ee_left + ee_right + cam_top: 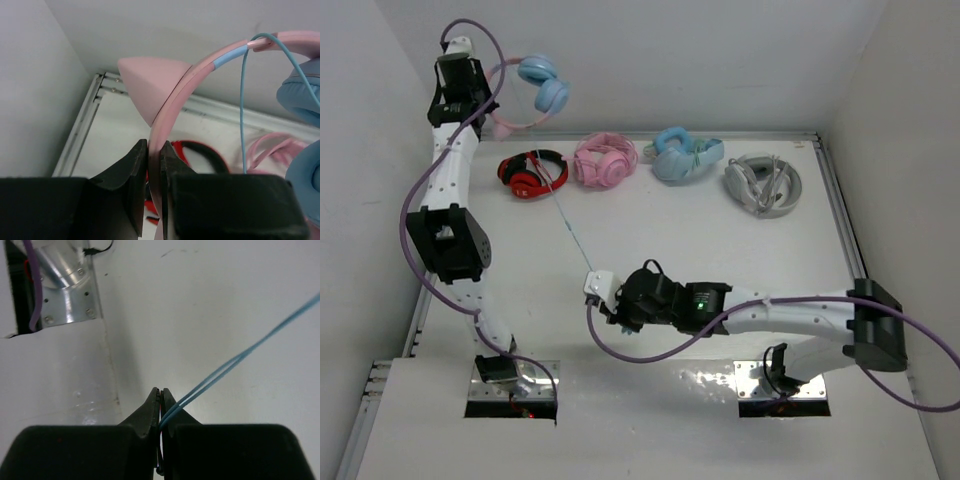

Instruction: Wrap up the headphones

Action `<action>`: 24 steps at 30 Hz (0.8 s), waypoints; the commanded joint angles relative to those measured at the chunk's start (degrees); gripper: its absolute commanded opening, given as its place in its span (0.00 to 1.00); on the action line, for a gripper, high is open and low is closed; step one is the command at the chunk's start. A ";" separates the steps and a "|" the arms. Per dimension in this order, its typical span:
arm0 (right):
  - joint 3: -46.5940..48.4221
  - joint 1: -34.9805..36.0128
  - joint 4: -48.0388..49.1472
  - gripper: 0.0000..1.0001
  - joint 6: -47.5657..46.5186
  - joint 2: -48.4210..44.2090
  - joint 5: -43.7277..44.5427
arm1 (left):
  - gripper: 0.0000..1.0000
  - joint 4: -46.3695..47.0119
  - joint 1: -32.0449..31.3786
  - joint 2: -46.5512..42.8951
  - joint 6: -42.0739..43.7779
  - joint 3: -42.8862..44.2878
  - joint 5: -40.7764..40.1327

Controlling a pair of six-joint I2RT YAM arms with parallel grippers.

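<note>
The headphones [535,92], with a pink cat-ear headband and light blue ear cups, hang in the air at the back left. My left gripper [488,108] is raised there and shut on the headband. In the left wrist view the pads [167,160] pinch the pink headband [175,95] just below a cat ear [150,85], with an ear cup [305,95] at the right. The thin light blue cable [570,228] runs taut down to my right gripper [605,298], low over the table's middle. In the right wrist view that gripper [161,397] is shut on a doubled strand of cable [235,360].
A row of other headphones lies along the back of the table: a red and black pair [530,172], an all-pink pair [605,160], an all-light-blue pair [682,157] and a white-grey pair [763,183]. Walls close in the left, back and right sides.
</note>
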 commanded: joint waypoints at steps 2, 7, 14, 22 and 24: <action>6.82 0.16 -2.47 0.00 -8.66 -7.00 15.06 | 0.00 9.94 -3.89 -5.76 14.88 -7.92 -1.40; 16.05 -6.68 -2.92 0.00 -17.12 -7.19 24.60 | 0.00 16.80 -10.38 -17.35 27.61 -26.47 -0.62; 26.15 -23.46 2.26 0.00 -18.90 -3.94 23.38 | 0.00 15.05 -20.40 -27.99 41.34 -42.11 -1.13; 40.66 -32.18 -0.62 0.00 -17.75 0.89 18.99 | 0.00 17.33 -27.54 -28.80 43.22 -50.84 -3.35; 44.00 -32.27 -2.55 0.00 -17.58 1.69 17.76 | 0.00 16.11 -27.54 -27.13 39.36 -49.18 -1.68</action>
